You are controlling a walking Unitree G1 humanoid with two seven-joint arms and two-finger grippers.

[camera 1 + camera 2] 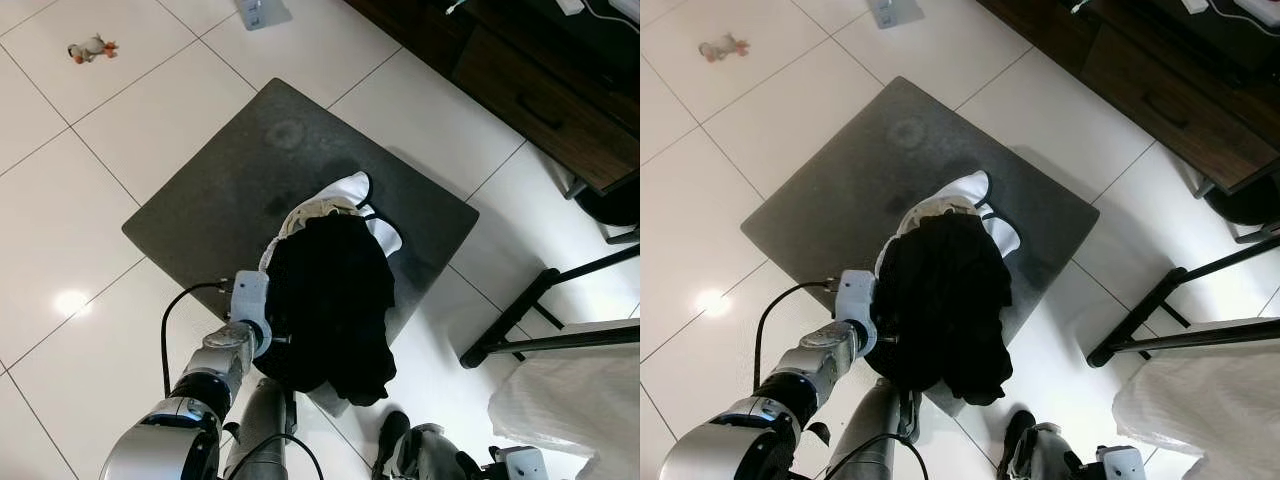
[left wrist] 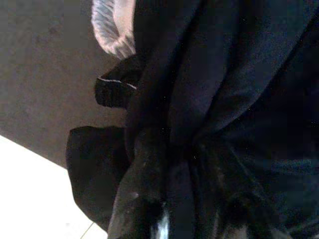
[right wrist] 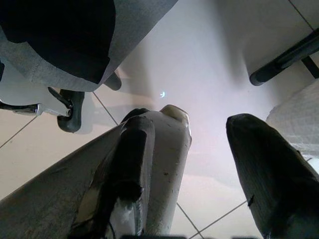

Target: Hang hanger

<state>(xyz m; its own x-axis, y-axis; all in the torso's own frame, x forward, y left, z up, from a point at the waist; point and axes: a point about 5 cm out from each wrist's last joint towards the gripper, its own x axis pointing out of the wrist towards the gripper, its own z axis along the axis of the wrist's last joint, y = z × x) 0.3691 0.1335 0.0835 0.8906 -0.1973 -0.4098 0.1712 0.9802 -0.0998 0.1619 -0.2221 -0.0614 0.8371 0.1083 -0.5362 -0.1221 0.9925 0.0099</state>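
A black garment (image 1: 330,300) lies heaped on a dark grey table top (image 1: 220,190), and a white garment (image 1: 340,195) pokes out from under its far side. My left gripper (image 1: 285,340) reaches into the near left edge of the black heap. In the left wrist view its fingers (image 2: 144,194) are buried in folds of the black garment (image 2: 219,89), which bunch between them. My right gripper (image 3: 192,124) hangs low beside my leg, open and holding nothing, above the white floor.
A dark wooden cabinet (image 1: 540,90) with a drawer stands at the far right. A black metal rack (image 1: 540,310) carrying white cloth (image 1: 570,390) is on the right. A small toy duck (image 1: 90,48) lies on the tiled floor at the far left.
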